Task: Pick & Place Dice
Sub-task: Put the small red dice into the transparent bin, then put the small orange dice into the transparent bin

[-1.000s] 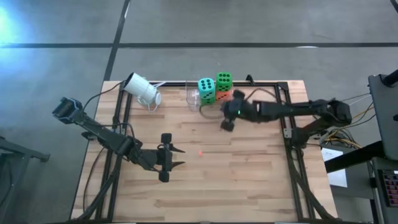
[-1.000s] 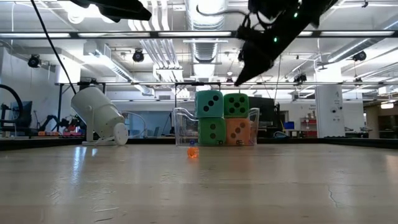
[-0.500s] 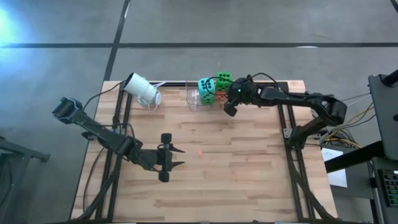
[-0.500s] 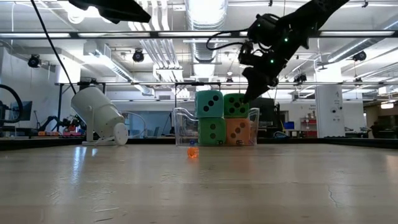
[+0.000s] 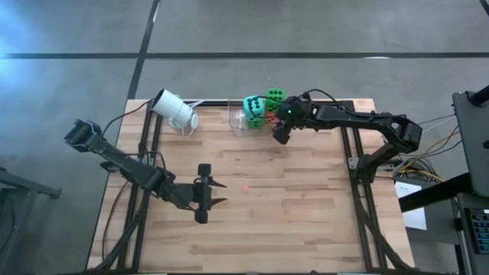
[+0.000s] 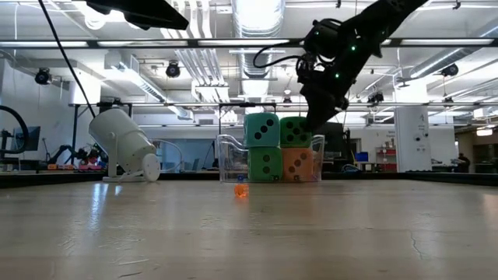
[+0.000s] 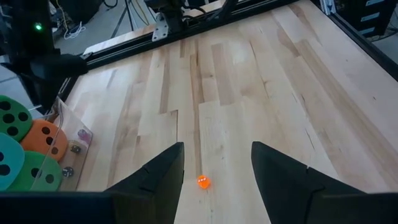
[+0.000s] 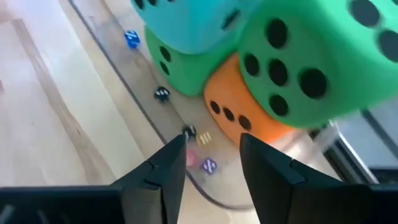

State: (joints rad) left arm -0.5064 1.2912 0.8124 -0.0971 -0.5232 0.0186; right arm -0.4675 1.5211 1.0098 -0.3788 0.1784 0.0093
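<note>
High view: wooden bench [image 5: 306, 221]. Clear box [image 5: 238, 121] at far edge holds stacked dice: teal die [image 5: 254, 108], green die [image 5: 276, 96]. White lamp stands tilted, left of box. Right tool [image 5: 280, 134] just beside the box's right end, empty. Left tool [image 5: 215, 192] mid-bench, parted, empty. Tiny orange die [image 5: 246, 187] near it.

Low view: teal and green dice sit on a second green die [image 6: 265, 164] and an orange-red die [image 6: 296, 165].

Left wrist view: fingers [image 7: 155, 177] apart, tiny orange die between them, untouched.

Right wrist view: fingers [image 8: 165, 171] slightly apart, nothing held; tiny dice [image 8: 131, 38] lie in the box.
</note>
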